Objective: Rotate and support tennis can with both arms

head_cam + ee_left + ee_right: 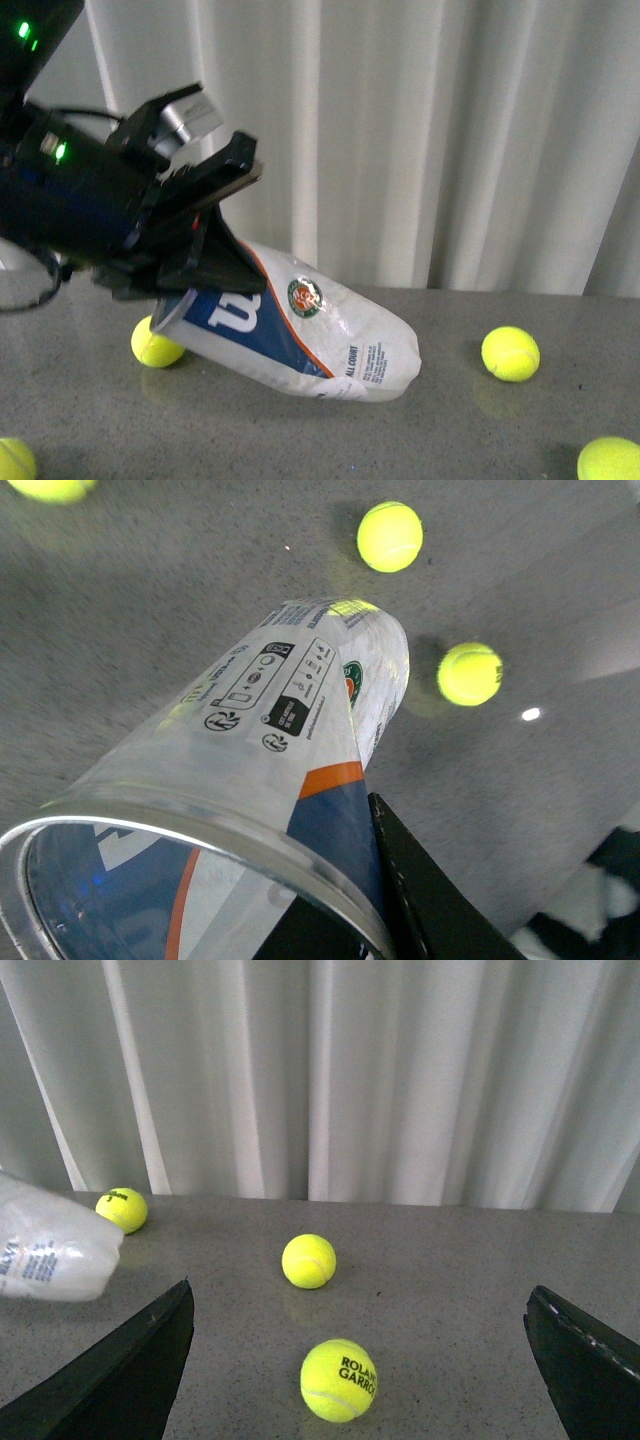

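Observation:
The tennis can (330, 335) is tilted, with its closed end low by the grey table (450, 420) and its rim end raised at the left. My left gripper (215, 285) is shut on that raised end. In the left wrist view the metal rim (200, 840) fills the near corner, and one black finger (420, 890) presses the navy and orange label. My right gripper (360, 1290) is open over the table, with a yellow ball (340, 1380) lying loose between its fingers. The can's clear end (50, 1250) shows at the edge of that view. The right arm is out of the front view.
Loose tennis balls lie around: one (158, 342) under the can's raised end, one (510, 353) to its right, one (608, 460) at the front right and one (15, 460) at the front left. White curtains (400, 140) hang behind the table's back edge.

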Motion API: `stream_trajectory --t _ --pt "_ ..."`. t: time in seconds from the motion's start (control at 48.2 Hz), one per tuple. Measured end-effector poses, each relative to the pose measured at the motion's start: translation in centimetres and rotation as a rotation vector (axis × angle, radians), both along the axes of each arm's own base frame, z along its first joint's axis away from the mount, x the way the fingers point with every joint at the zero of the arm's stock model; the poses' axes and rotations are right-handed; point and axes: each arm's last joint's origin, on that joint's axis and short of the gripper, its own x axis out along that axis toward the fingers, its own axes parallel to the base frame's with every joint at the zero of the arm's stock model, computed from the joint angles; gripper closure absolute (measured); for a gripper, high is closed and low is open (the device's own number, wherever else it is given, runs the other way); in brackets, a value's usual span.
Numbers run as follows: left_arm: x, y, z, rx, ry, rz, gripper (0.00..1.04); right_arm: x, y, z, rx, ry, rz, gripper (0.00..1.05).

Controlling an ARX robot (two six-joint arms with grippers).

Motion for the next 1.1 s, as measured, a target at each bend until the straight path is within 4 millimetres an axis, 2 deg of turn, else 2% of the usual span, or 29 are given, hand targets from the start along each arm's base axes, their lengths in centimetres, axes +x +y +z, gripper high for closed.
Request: stream_trajectory --t 0.062,0.187,0.311,0.436,0.602,0.789,0.893,1.1 --pt "0.1 -1.0 2.7 0.127 -0.046 -0.043 1.01 0.0 0.0 0.0 0.000 0.000 0.000 0.07" --pt "0.0 -3.0 6.0 0.386 -0.085 -0.137 1.01 0.0 0.0 0.0 0.000 0.000 0.000 0.07" --pt "0.2 -4.3 6.6 0.611 -0.099 -0.219 1.01 0.0 0.0 0.0 0.000 0.000 0.000 0.07" --pt "1.1 -6.0 5.2 0.809 -0.103 -0.310 1.01 0.0 0.0 0.0 0.000 0.000 0.000 0.07" --pt "2.1 -8.4 1.7 0.886 -0.075 -0.413 1.01 0.0 0.0 0.0 0.000 0.000 0.000 0.07" --pt "2.8 -10.2 -0.8 0.935 -0.055 -0.474 1.01 0.0 0.0 0.0 0.000 0.000 0.000 0.07" --pt "2.9 -10.7 -1.6 0.948 -0.047 -0.492 1.01 0.0 0.0 0.0 0.000 0.000 0.000 0.07" --pt "3.3 -11.2 -1.7 0.933 -0.074 -0.473 1.01 0.0 0.0 0.0 0.000 0.000 0.000 0.07"
